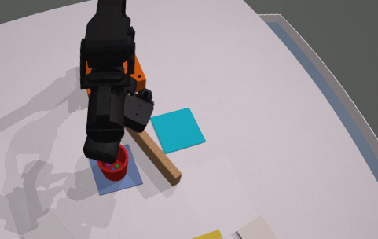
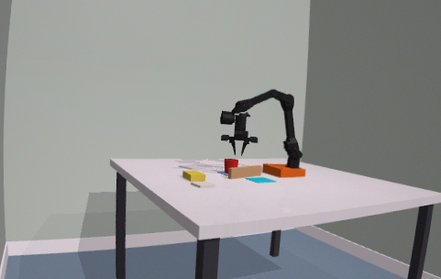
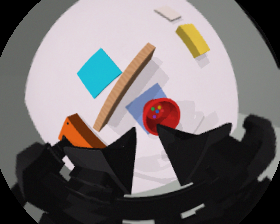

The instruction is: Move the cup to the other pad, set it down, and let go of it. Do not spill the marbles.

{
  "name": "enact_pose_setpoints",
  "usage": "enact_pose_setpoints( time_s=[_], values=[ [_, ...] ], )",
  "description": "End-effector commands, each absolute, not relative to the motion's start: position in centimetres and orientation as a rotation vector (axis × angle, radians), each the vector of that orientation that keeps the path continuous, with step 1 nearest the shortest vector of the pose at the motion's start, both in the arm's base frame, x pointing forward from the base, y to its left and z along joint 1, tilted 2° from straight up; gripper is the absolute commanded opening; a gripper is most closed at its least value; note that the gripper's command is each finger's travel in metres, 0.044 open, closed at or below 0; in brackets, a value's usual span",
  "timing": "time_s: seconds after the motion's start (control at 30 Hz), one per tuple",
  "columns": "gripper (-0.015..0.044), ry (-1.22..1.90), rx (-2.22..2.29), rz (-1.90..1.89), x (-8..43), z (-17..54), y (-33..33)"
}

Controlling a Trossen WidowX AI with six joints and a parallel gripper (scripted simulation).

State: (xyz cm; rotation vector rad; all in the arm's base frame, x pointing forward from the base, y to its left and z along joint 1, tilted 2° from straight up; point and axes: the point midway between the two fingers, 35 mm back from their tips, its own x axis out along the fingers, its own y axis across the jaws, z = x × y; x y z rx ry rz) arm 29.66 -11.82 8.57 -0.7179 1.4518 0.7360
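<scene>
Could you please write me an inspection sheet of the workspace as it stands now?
Surface: white table, shadows across it.
Job's things: red cup upright on the blue-grey pad, marbles inside; cyan pad beyond the wooden bar.
Clutter: yellow block, white slab.
Grippers: pincer above the cup, fingers partly closed, holding nothing.
Cables: nothing seen.
Surroundings: grey-green walls, blue floor.
</scene>
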Motion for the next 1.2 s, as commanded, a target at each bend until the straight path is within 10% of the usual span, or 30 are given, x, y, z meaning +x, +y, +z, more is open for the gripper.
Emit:
enact_pose_setpoints(
  time_s=[0.0,1.17],
  values=[
    [0.0148,1.447,-0.719,0.743,29.8,8.4,-11.9],
    [0.0148,1.447,-0.719,0.743,29.9,2.7,-11.8]
  ],
)
